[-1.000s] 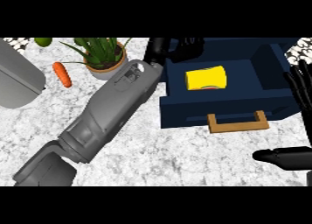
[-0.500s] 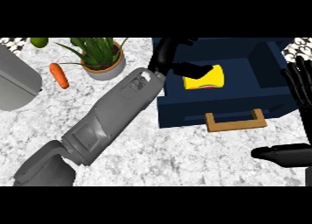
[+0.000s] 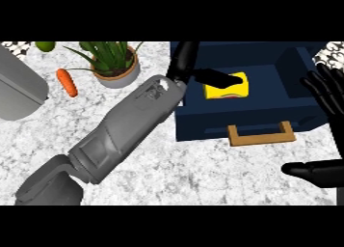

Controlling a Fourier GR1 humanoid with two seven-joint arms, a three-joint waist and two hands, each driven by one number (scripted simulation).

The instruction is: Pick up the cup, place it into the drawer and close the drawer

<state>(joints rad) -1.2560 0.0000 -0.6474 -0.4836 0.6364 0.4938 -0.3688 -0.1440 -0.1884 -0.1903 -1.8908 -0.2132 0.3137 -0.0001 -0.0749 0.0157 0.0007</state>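
The yellow cup (image 3: 228, 88) lies inside the open navy drawer (image 3: 203, 120), near its left wall. My left forearm crosses the counter from the lower left, and my left hand (image 3: 186, 61) hangs over the drawer's back left corner. One of its straight fingers (image 3: 216, 76) reaches across the cup's upper left edge. The rest of the hand is not curled round the cup. My right hand (image 3: 329, 92) rests open at the right edge, fingers up, with its thumb low at the right.
The drawer's wooden handle (image 3: 260, 135) faces me. A potted plant (image 3: 114, 66), an orange carrot (image 3: 66, 82) and a green fruit (image 3: 45, 46) sit at the back left. A big grey rounded object (image 3: 11, 89) fills the left edge. Marble counter (image 3: 203, 169) lies in front.
My left hand has come down slightly and stretched a finger over the cup's edge. The cup stays where it was in the drawer. The right hand has shifted slightly, its fingers tilting further left.
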